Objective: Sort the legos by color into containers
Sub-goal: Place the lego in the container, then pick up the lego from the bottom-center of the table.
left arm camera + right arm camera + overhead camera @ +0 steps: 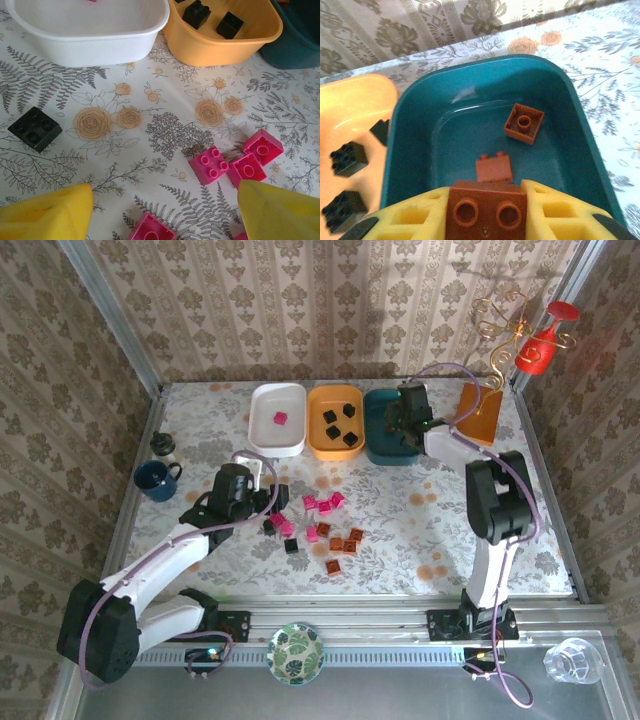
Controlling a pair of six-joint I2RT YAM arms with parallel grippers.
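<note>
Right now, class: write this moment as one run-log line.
right hand: shut on brown lego over teal tray | left hand: open above pink legos

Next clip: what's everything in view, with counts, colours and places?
white shallow plastic tray: one, back left, holding one pink plastic lego
orange shallow plastic tray: one, back middle, holding four black legos
dark teal shallow plastic tray: one, back right, holding two brown legos
loose legos: about six pink, three black, five brown, mid-table
dark blue mug: one, left edge
small dark jar: one, behind mug
orange square stand with gold wire: one, right of teal tray
red goblet: one, back right corner
green patterned dish: one, near rail
clear glass: one, near right corner
left hand: one, yellow-fingered, open over loose pink legos
right hand: one, yellow-fingered, shut on a third brown lego above teal tray
</note>
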